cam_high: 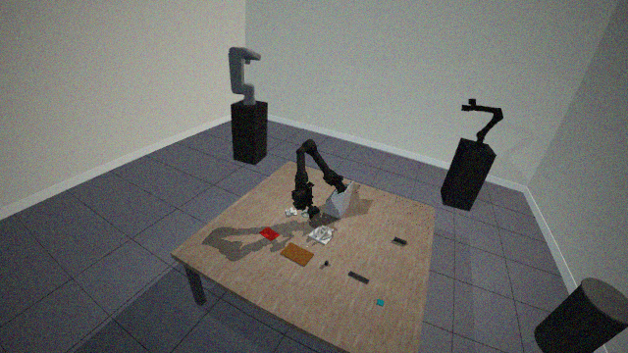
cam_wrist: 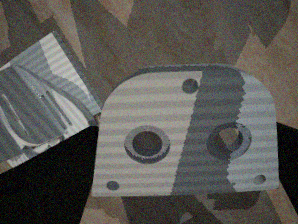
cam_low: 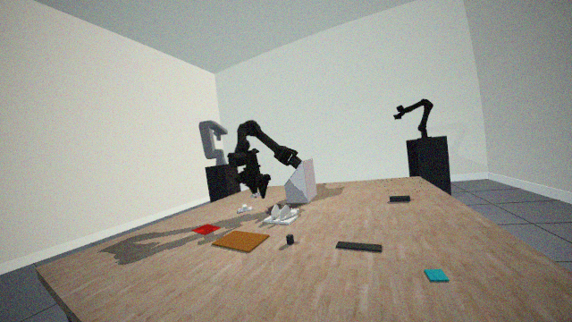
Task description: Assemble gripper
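My gripper is shut on the white housing plate and holds it above the table. The wrist view shows the plate's two ringed holes and three small holes, with a dark finger at each side. The white gripper base lies on the table, in front of the gripper in the exterior view and at the left in the wrist view. Two pale upright shapes, seemingly the jaws, stand on it. Pins and tooth mesh cannot be made out.
A small white piece lies near the gripper. A grey angular block stands behind the base. A red square, an orange plate, a small black cylinder, dark bars and a teal square also lie around.
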Controlling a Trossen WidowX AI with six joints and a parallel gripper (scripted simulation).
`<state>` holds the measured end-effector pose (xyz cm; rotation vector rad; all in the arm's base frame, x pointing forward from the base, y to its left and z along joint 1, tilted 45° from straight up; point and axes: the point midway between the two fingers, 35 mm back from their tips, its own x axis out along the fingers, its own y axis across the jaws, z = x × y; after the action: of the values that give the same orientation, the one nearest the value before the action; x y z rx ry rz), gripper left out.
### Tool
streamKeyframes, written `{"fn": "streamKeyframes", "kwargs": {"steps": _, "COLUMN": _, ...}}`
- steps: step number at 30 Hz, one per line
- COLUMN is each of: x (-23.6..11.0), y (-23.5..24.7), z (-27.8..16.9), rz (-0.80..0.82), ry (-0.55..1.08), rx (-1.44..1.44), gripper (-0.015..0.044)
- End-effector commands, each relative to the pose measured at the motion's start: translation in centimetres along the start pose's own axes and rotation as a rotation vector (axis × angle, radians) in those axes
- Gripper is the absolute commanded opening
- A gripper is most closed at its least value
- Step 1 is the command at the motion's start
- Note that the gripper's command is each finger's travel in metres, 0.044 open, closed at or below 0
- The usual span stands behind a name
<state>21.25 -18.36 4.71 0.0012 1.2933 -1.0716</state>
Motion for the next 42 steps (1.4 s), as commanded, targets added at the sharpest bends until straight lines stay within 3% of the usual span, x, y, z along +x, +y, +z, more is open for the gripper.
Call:
{"fn": "streamKeyframes", "kwargs": {"steps": 1, "x": 0.2, "y": 1.1, "z": -0.7, "rz": -0.005, "ry": 0.007, "rx": -0.034, "gripper": 0.0351}}
{"fn": "streamKeyframes", "kwargs": {"steps": 42, "x": 0.7, "y": 11.1, "z": -8.7, "rz": -0.082, "ry": -0.025, "rx": -0.437, "gripper": 0.0351}}
